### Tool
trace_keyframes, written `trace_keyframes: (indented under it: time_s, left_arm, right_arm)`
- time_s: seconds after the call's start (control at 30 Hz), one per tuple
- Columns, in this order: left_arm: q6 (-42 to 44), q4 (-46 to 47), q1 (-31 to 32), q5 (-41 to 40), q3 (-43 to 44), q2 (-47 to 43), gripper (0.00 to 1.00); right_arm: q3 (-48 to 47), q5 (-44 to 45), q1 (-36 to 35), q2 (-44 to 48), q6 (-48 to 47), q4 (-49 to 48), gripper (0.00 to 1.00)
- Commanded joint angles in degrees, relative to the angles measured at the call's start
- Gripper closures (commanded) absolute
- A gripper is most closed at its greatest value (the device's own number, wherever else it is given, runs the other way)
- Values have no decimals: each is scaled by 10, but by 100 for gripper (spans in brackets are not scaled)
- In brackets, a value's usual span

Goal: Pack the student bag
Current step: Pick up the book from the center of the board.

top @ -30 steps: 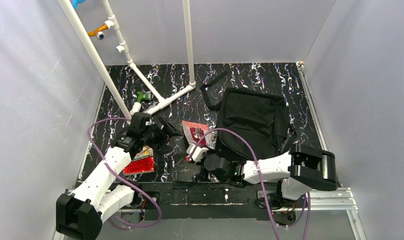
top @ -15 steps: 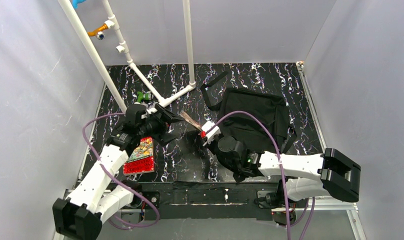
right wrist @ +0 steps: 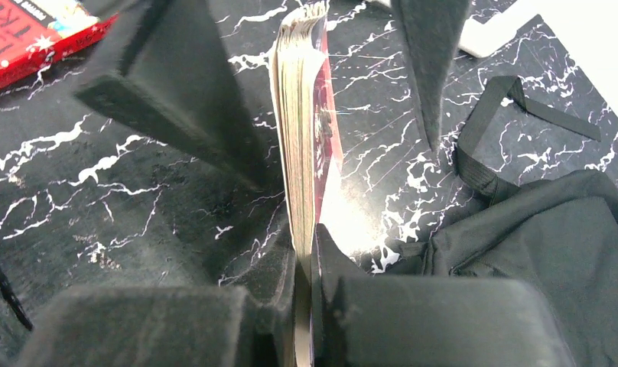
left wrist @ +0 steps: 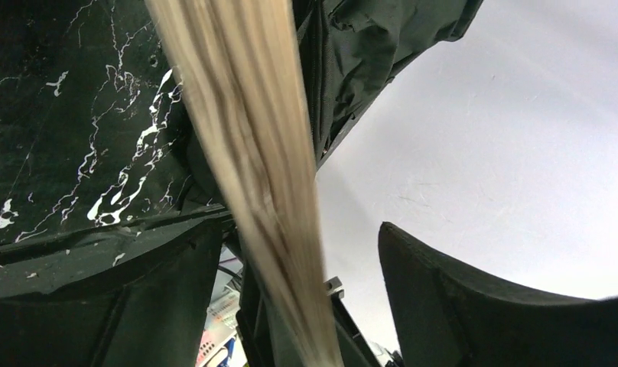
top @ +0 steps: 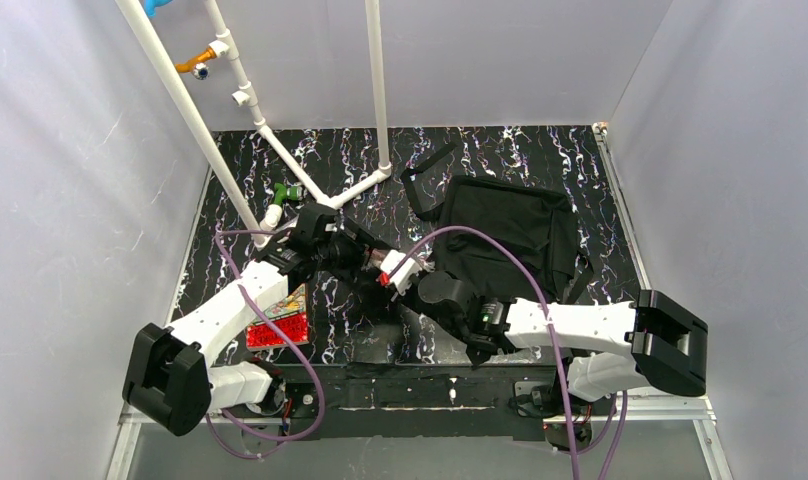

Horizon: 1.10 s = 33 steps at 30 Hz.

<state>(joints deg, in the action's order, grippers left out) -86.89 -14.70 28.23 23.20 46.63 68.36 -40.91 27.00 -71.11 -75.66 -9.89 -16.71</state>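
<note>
Currently I am pinching a thin book on edge in the right gripper; left gripper is straddling it, fingers spread; student bag is lying just beyond, nothing visibly packed; red book is waiting on the table

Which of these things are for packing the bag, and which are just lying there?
For the job: the student bag; the paperback clamped in the right tool; probably the red book too.
Just lying about: the white pipes; the green fitting.
</note>
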Motion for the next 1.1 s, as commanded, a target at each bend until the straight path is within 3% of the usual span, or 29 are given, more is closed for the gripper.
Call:
trace_keyframes:
  time_s: [0.0,0.13,0.2,0.27,0.4,0.47,0.6,0.7,0.77,0.87,1.07]
  left_arm:
    - [-5,22,6,-10,7,3,34]
    - [-7,68,5,14,-12,6,62]
    - [6,90,5,23,-19,7,83]
    - [39,110,3,31,-24,5,100]
    - [164,117,-25,88,-14,0,100]
    - [252,107,-47,145,4,2,100]
    - [513,-104,-74,154,89,29,100]
    - [614,-205,-75,99,124,38,100]
    - [644,-219,-77,99,129,28,100]
    - [654,-183,-76,158,116,3,100]
    - [628,-109,-76,273,94,-24,100]
  right_arm:
    - [-36,36,-23,-1,-44,9,99]
    - [-42,55,-27,-2,-50,18,98]
    - [-47,58,-27,-3,-49,18,90]
    - [-58,59,-27,-5,-46,31,73]
    - [-81,3,-22,8,-22,108,22]
    - [-91,-51,-17,22,-4,152,4]
    - [-144,-146,-10,49,45,283,2]
    - [-169,-235,-3,69,60,331,1]
    - [-174,-276,29,82,88,329,2]
    - [-168,-374,147,86,204,283,2]
    - [-115,-610,361,64,472,93,2]
